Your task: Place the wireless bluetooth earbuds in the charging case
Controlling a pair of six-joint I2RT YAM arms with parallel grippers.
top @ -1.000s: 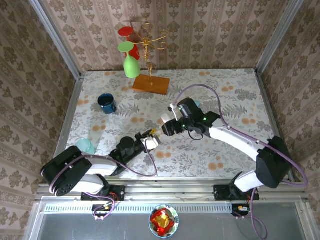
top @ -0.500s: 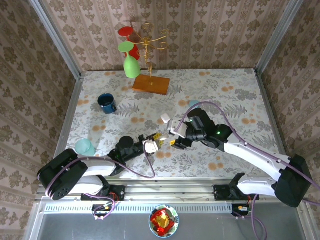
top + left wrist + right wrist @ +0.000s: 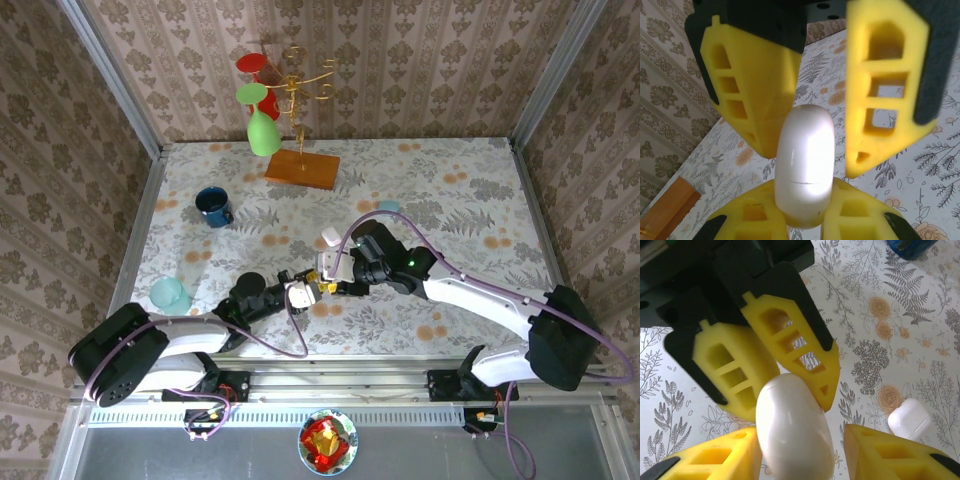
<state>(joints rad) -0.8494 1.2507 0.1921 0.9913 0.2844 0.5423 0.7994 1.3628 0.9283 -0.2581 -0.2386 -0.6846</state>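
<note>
white and glossy, the charging case [image 3: 805,170] hangs just left of centre in the top view, held up off the counter [image 3: 450,190] with its seam line shut. your left gripper [image 3: 296,288] is clamped on its lower end. that leaves the upper half free, likely so the other arm can get at the lid.

your right gripper [image 3: 332,275] reaches in from the right and straddles that free half with its jaws part-way apart. in the left wrist view one finger looks to touch the shell and the other shows a sliver of gap, so it isn't gripping.

the closed shell hides whether any wireless bluetooth earbuds are inside. a small pale teal piece [image 3: 388,207] right of centre may be one, but it's too small to tell. a second white case [image 3: 910,419] lies on the counter at lower right of the right wrist view, apart from both grippers.

the counter wears a pale floral print with orange blossoms, and damask wallpaper [image 3: 420,60] boxes it in. at upper centre a wooden-based stand [image 3: 302,168] carries a green glass [image 3: 263,132] and a red glass [image 3: 252,63]. a blue mug [image 3: 213,206] sits upper left, and a teal cup [image 3: 170,293] lower left.
</note>
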